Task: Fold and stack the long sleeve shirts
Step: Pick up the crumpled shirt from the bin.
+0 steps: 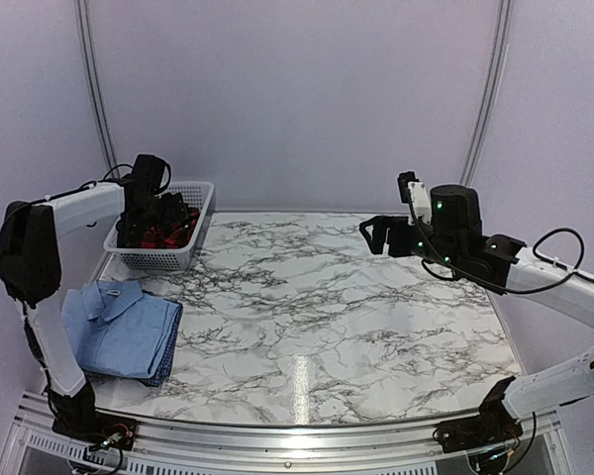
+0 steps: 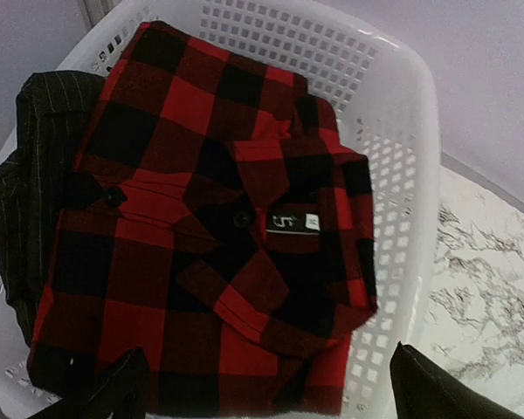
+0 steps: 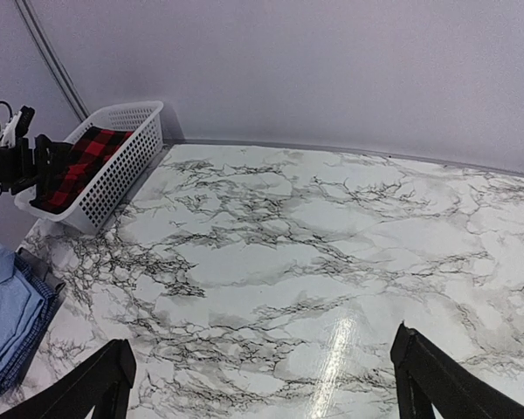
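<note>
Overhead, the left gripper is hovering open-jawed over the flannel in its basket, apparently readying a grab. The right gripper is idling, also open

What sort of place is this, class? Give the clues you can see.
Probably a robot test cell, not a home: left arm and right arm bolted to a metal rail, a marble-patterned table boxed in by plain walls, a red-and-black check shirt in a white basket.
</note>
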